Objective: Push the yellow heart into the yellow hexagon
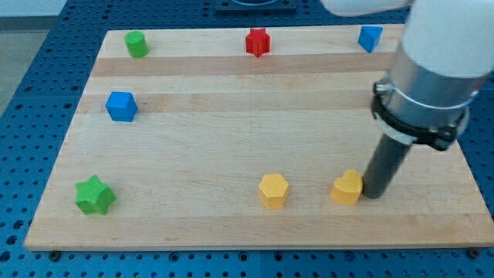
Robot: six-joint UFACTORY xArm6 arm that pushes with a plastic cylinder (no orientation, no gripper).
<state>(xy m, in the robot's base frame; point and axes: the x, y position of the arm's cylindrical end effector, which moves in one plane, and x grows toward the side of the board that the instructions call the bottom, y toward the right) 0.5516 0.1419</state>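
Observation:
The yellow heart (347, 188) lies near the board's bottom edge, right of centre. The yellow hexagon (273, 190) lies to its left, a block's width or so apart from it. My tip (373, 194) is on the board just to the right of the yellow heart, touching or almost touching its right side. The dark rod rises from there to the grey and white arm at the view's upper right.
A green star (95, 194) lies at bottom left, a blue cube (121, 106) at the left, a green block (137, 44) at top left, a red star (258, 42) at top centre and a blue block (370, 38) at top right. The wooden board (231, 116) sits on a blue perforated table.

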